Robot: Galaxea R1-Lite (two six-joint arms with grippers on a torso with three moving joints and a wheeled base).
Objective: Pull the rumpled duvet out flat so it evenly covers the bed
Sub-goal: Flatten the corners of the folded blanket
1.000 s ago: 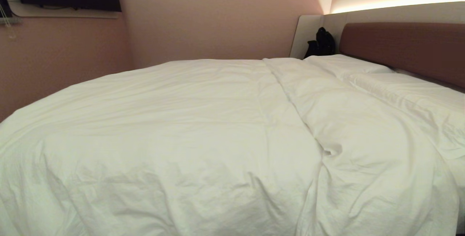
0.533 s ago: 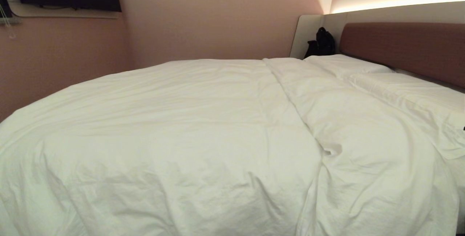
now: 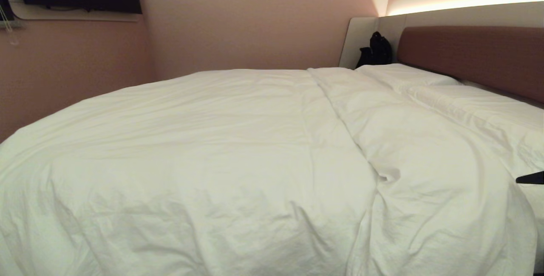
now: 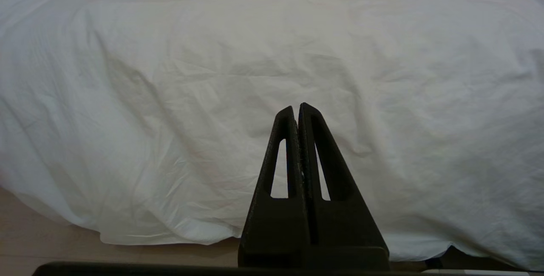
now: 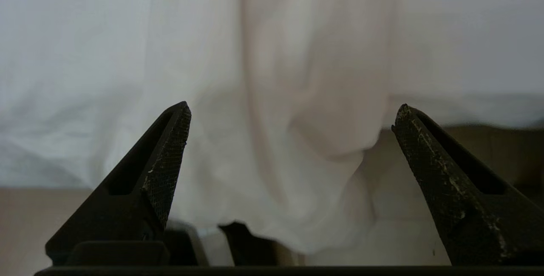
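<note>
The right gripper stood with jaws wide apart facing a hanging fold of the duvet, apparently to grasp it, while the left gripper stayed shut, idle

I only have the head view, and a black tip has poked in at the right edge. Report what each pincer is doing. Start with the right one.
Observer: The right pincer is wide open, facing a hanging fold of the puffy white duvet, nothing between its fingers.
Operator: Now the left one. I can't see it at all.
Observer: The left pincer is shut and empty, pointing at the duvet's draped side.
Operator: Tell me how far down that side hangs.
Observer: In the left wrist view its hem ends just above the pale beige floor, with a strip of floor showing below it.
</note>
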